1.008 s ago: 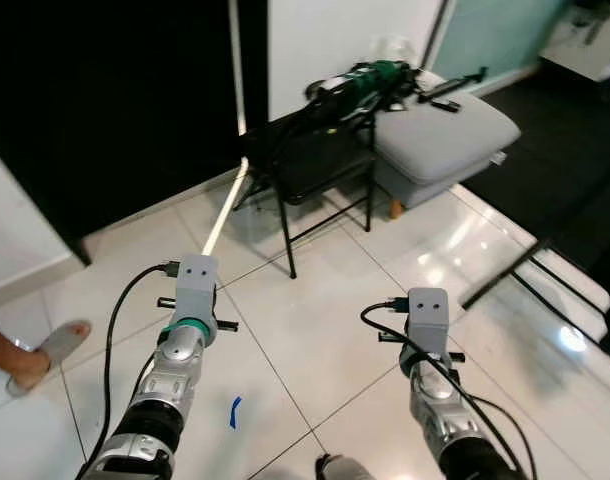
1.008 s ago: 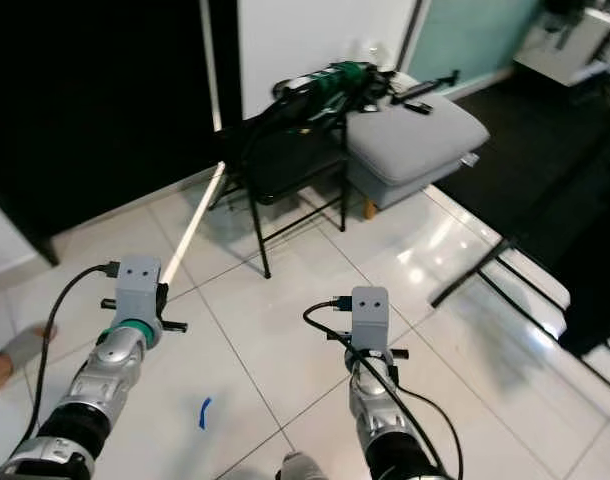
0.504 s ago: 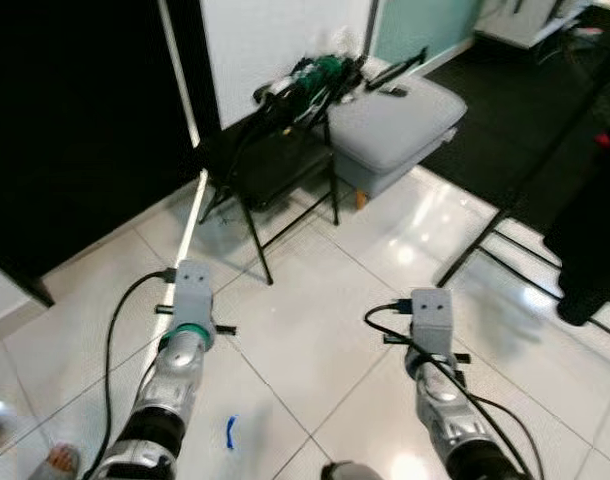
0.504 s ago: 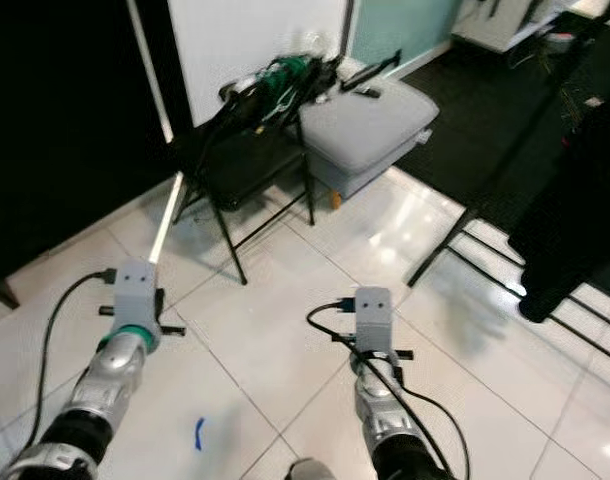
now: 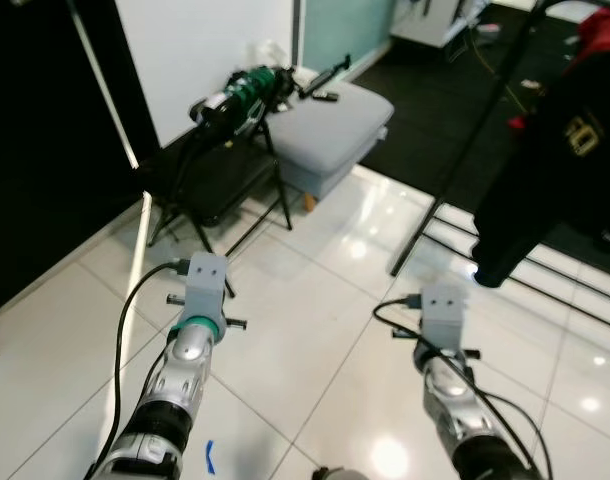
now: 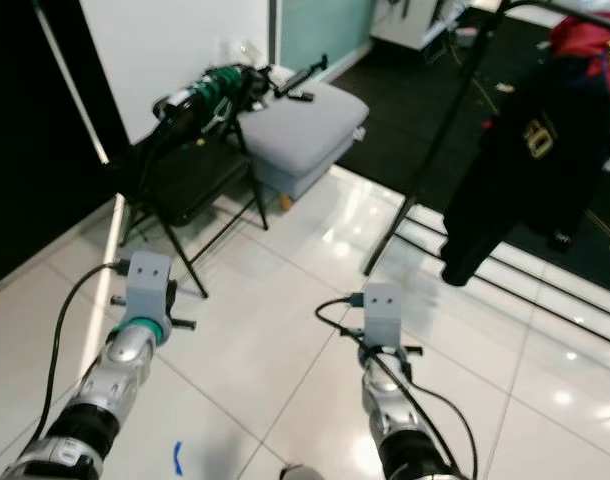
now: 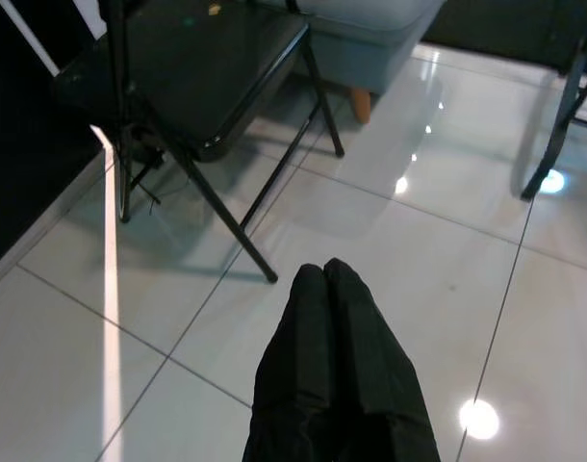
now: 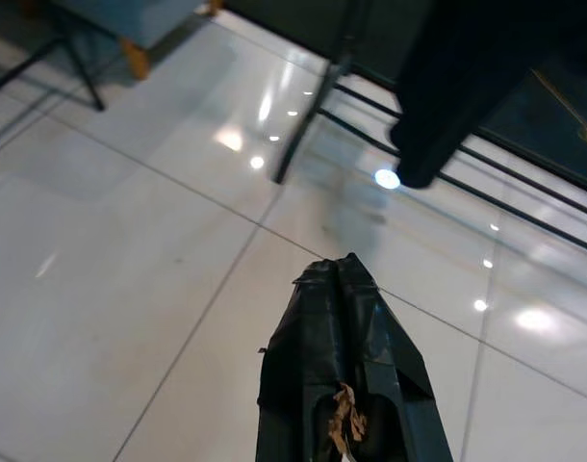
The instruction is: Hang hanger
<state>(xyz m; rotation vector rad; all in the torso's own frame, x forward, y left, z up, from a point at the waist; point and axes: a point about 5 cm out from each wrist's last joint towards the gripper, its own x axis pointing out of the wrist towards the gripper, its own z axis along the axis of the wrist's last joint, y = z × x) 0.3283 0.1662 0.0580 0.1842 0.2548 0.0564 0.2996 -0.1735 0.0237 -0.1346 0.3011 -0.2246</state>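
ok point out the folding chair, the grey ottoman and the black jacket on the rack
folding chair (image 7: 192,72): left wrist view, on the black seat.
grey ottoman (image 5: 330,118): left eye view, on the top cushion.
black jacket (image 6: 520,165): right eye view, on the body of the hanging garment.

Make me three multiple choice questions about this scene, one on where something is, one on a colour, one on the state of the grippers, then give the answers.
1. What stands beside the black folding chair?
A. a grey footstool
B. a ladder
C. a bucket

2. What colour is the garment hanging on the rack?
A. white
B. black
C. yellow

3. How are both grippers?
A. open wide
B. holding a hanger
C. shut and empty

Answers: 1 A, the grey footstool sits right next to the chair. 2 B, it is dark black cloth. 3 C, the left gripper and right gripper show fingers pressed together over bare floor.
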